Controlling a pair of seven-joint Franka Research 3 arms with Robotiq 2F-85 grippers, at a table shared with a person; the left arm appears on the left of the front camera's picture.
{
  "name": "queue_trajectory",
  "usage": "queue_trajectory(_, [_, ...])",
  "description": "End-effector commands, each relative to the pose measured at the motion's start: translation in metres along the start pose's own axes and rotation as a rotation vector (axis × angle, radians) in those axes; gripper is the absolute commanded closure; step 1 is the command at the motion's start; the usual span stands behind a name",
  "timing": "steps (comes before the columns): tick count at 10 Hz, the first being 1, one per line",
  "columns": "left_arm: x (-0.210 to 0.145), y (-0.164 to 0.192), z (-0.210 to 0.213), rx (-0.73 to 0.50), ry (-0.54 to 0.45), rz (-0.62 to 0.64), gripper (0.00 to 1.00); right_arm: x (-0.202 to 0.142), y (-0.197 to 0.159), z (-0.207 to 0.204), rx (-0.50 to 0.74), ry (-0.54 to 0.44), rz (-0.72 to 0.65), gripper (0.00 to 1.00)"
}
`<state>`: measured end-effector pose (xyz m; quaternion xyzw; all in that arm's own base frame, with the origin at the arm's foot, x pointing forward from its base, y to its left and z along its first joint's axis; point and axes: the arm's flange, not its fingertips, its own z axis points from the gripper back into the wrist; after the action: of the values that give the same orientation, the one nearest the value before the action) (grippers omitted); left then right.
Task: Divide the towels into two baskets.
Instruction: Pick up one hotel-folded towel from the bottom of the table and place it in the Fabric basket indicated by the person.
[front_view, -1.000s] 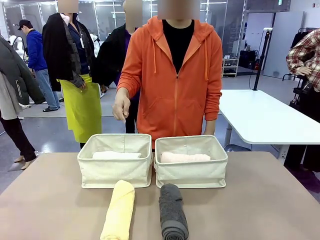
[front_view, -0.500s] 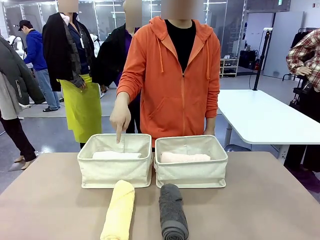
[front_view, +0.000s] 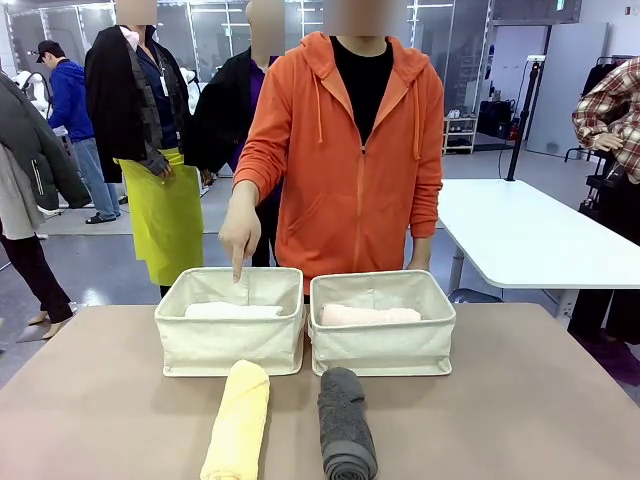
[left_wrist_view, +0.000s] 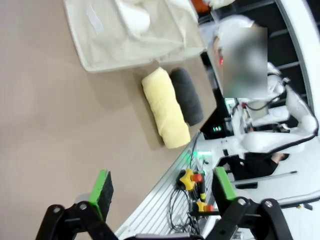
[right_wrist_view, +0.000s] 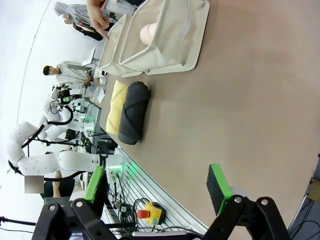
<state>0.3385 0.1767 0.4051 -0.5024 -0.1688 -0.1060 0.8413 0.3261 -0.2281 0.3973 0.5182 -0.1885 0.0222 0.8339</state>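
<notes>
The job looks half done. Each basket holds one towel and two rolls wait on the surface (front_view: 100, 400), so the step in hand is, I judge, choosing the next roll and its bin.

Left of centre in the front view stands the left basket (front_view: 230, 345), cream canvas with a soft folded rim. The white towel (front_view: 232, 311) lies lengthwise inside it, below the rim. Above the far rim the person's hand (front_view: 240, 232) points one finger straight down into it without touching the cloth. I read that as a cue that this bin gets the next towel. In front of the basket, at lower centre-left, the yellow towel (front_view: 238, 420) lies as a fat terry roll, one end toward the basket wall, close to it.

Right of centre, the right basket (front_view: 385, 345) stands just beside its twin, with the pink towel (front_view: 370, 315) lying across its inside. In front of it lies the grey towel (front_view: 346, 420), a dark, tightly rolled cylinder close alongside the yellow one.

At the bottom of its wrist view, the left tool (left_wrist_view: 162, 186) has its green pads wide apart with nothing between them, well away from the rolls. The right tool (right_wrist_view: 156, 186) stands the same way, spread and empty.

The next move probably calls for a tool to come down across the middle of the yellow roll. It would need to close firmly on the soft pile and lift clear of the folded rim.
</notes>
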Motion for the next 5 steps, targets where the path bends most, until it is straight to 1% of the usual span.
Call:
queue_trajectory(1, [0.013, -0.021, -0.062, 0.037, 0.101, 0.045, 0.00, -0.001, 0.002, 0.000, -0.001, 0.006, 0.003, 0.00])
queue_trajectory(2, [0.014, -0.034, -0.096, 0.053, 0.118, 0.081, 0.00, -0.001, 0.002, 0.000, -0.001, 0.006, 0.003, 0.00])
queue_trajectory(3, [0.012, -0.046, -0.120, 0.089, 0.122, 0.072, 0.00, -0.001, 0.002, 0.000, -0.001, 0.006, 0.003, 0.00])
queue_trajectory(5, [0.011, -0.062, -0.157, 0.152, 0.079, 0.085, 0.00, -0.001, 0.002, 0.000, -0.001, 0.006, 0.003, 0.00])
